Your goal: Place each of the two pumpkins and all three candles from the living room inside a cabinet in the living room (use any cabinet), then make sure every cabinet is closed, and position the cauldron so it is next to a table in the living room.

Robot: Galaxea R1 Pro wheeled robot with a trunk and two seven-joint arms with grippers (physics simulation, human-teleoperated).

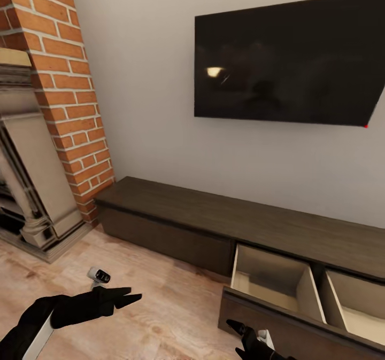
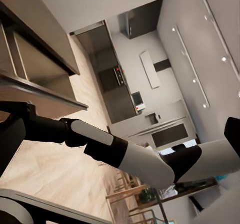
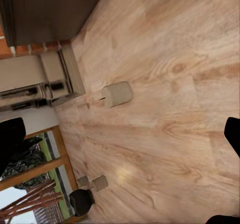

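The head view looks down at a long, low, dark-brown wooden cabinet standing against a pale grey wall beneath a large black flat screen. Two of the cabinet's drawers near its right end are pulled out, showing light beige interiors with nothing visible inside. To the left rises a red brick chimney column with a beige carved fireplace surround at its foot.

The left gripper, black, hangs low over the light wood plank floor in front of the cabinet; its fingers point toward the open drawers and are spread wide apart, holding nothing. The right gripper shows at the bottom edge, just beside the front panel of the nearer open drawer; whether its fingers are apart or together cannot be told from so little of it.

In the right wrist view, one short beige-grey cylindrical candle rests on the floor by itself, near the fireplace base. Well apart from it, two more stubby candles stand side by side, with a small round black cauldron just beside them, close to a wood-framed window.
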